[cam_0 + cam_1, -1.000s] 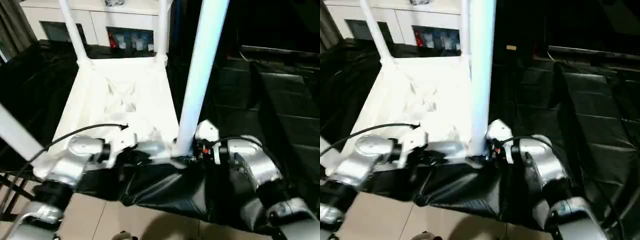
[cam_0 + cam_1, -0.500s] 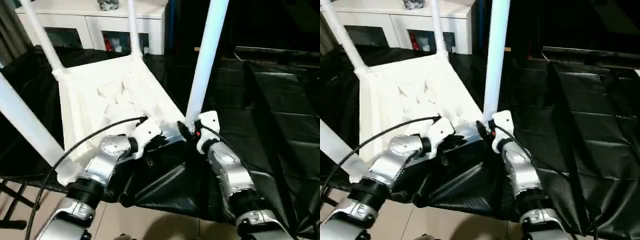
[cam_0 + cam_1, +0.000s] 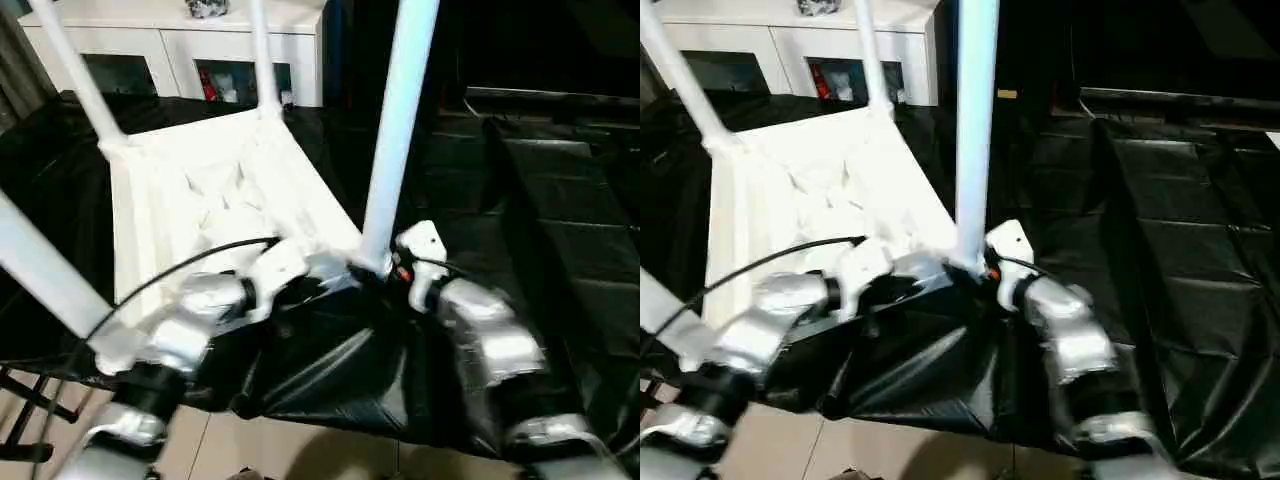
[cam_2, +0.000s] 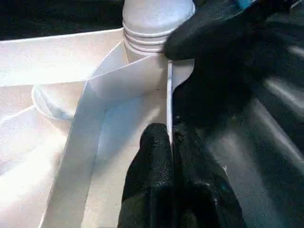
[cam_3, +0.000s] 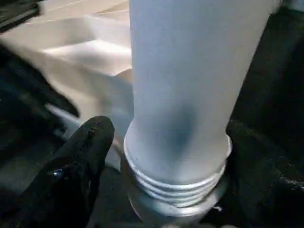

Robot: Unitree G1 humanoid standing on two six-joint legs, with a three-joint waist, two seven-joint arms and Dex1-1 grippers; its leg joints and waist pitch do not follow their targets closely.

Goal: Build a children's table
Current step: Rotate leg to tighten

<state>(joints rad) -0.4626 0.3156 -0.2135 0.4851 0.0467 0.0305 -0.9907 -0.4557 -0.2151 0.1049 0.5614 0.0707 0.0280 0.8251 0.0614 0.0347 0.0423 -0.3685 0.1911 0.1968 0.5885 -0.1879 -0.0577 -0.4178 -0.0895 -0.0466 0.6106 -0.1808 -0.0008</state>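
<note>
Inside corner socket (image 5: 175, 202), leg (image 5: 190, 80) upright

1. A home-like room, judging by the white cabinet (image 3: 190, 45) with glass doors against the far wall.
2. Black sheeting (image 3: 540, 180) covers the work surface.
3. Pale tiled floor (image 3: 330, 455) below.

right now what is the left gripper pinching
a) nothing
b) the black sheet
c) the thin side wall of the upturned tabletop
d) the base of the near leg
c, in the left wrist view the left gripper has its black fingers closed on the thin rim wall of the tabletop, just short of the near leg.
</note>
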